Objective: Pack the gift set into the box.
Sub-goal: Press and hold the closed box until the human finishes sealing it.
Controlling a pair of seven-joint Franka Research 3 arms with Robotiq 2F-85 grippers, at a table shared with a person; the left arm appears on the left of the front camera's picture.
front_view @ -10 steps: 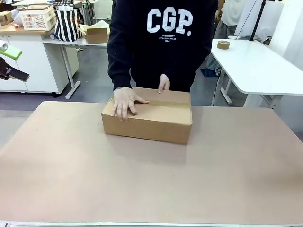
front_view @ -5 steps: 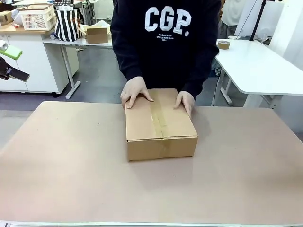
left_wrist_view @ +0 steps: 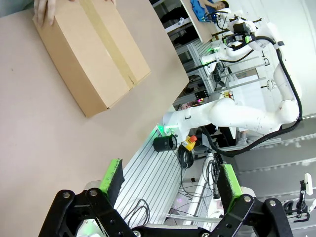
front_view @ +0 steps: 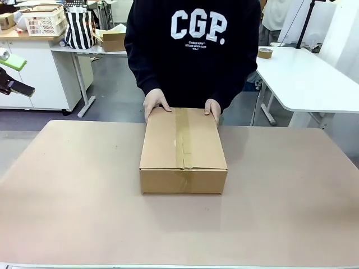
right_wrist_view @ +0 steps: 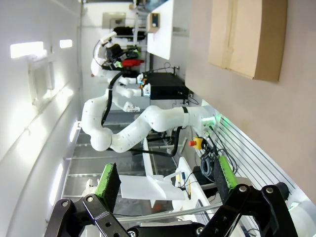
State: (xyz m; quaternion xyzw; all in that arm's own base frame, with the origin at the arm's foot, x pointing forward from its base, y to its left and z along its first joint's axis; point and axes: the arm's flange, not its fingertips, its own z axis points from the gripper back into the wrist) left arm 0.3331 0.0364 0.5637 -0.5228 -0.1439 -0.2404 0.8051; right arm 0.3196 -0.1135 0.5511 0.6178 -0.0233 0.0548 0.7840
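- Front view: the box [front_view: 183, 151] sat in the middle of the table [front_view: 67, 213]. Its flaps were shut and taped, so I could not tell what was inside. Its long side ran from the person toward the robot. A person's hand [front_view: 155, 103] held one far corner of the box, and the other hand [front_view: 212, 109] held the next far corner. The left pincer [front_view: 20, 75] hung well to the left of the box.
- Left wrist view: the left pincer's fingers stood wide apart and held nothing. The box lay far ahead of it, with a short end facing the robot's side.
- Right wrist view: the right pincer [right_wrist_view: 165, 180] was wide open too, with nothing in it. The box lay far ahead of it, well apart. I think neither arm was clearly nearer to the box. The person's hands were right on it.
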